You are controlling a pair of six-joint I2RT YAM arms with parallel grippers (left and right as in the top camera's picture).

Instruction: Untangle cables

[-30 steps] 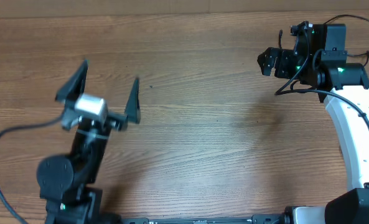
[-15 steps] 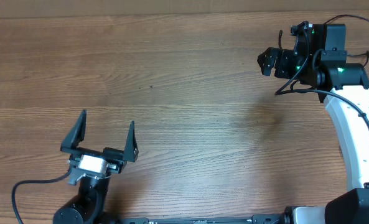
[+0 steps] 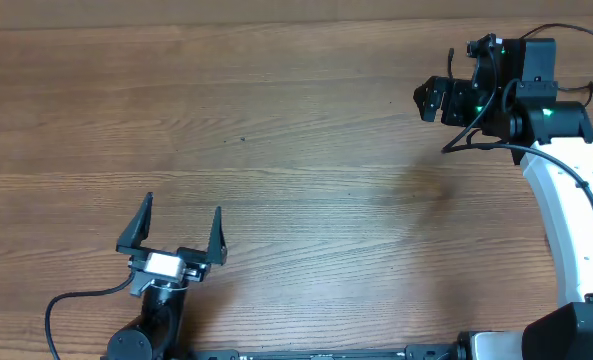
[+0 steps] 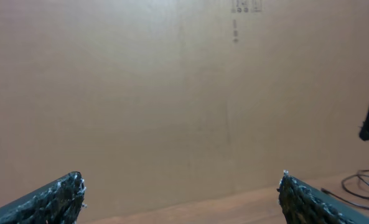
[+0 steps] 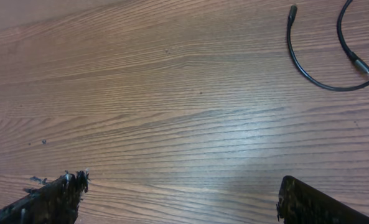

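A thin black cable (image 5: 308,68) curves in a loop on the wooden table at the top right of the right wrist view. One plug end (image 5: 292,10) lies at its top, and a second cord with a silvery tip (image 5: 361,65) lies beside it. Thin cable loops (image 4: 361,186) also show at the right edge of the left wrist view. My right gripper (image 5: 184,199) is open and empty over bare wood, well short of the cables; overhead it (image 3: 432,99) sits at the far right. My left gripper (image 3: 179,228) is open and empty near the front left edge, and it (image 4: 181,193) faces a plain brown wall.
The right arm's white link (image 3: 566,200) runs down the right side of the table. A thin black cord (image 3: 454,143) shows under the right wrist; I cannot tell whose it is. The left arm's thick wire (image 3: 76,300) loops at the front left.
My left arm has drawn back toward the table's front edge, its gripper staying open. The right arm has not moved.
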